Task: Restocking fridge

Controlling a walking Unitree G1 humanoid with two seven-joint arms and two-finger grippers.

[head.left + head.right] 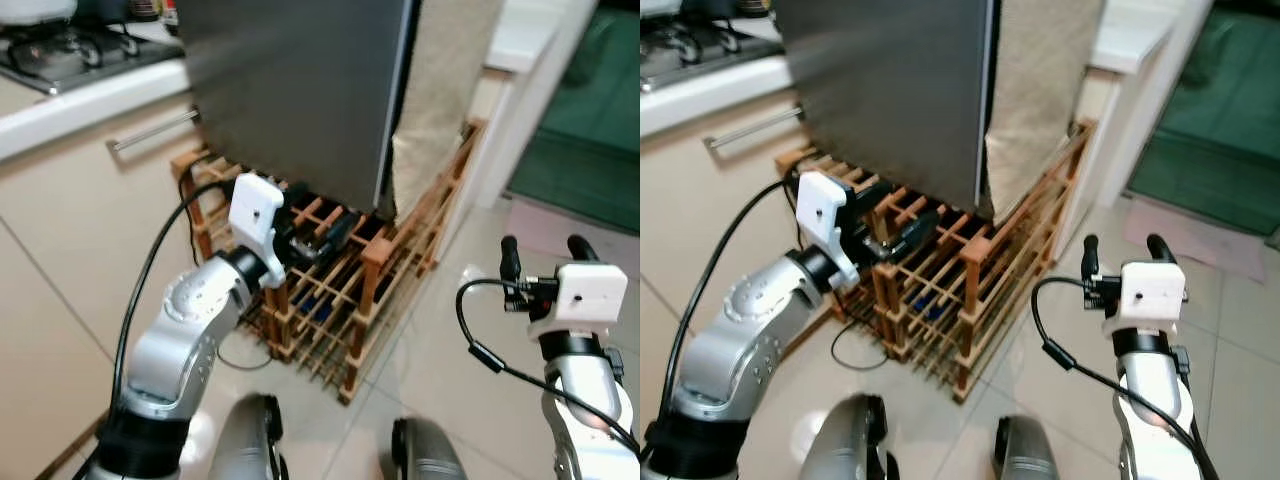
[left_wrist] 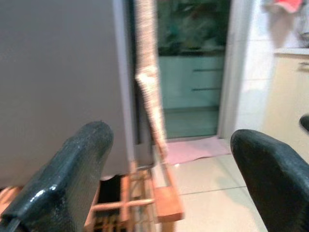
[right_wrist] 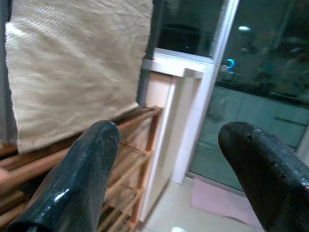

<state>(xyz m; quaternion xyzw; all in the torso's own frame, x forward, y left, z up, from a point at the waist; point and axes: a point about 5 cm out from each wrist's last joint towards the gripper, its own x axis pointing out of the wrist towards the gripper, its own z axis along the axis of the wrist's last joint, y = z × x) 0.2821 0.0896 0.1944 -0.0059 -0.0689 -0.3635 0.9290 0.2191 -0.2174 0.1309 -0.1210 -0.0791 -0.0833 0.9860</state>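
The fridge shows as a dark grey door standing on a wooden lattice rack. A beige cloth hangs down its right side. My left gripper is raised in front of the rack, just below the door's lower edge, and is open with nothing between its fingers. In the left wrist view the door's edge and the cloth lie straight ahead. My right gripper is held up over the floor to the right of the rack, open and empty, with its fingers pointing past the cloth.
A counter with a gas hob and a drawer handle is on the left. Pale floor tiles lie to the right of the rack. A white door frame, a pink mat and a green-tinted glass door are at right.
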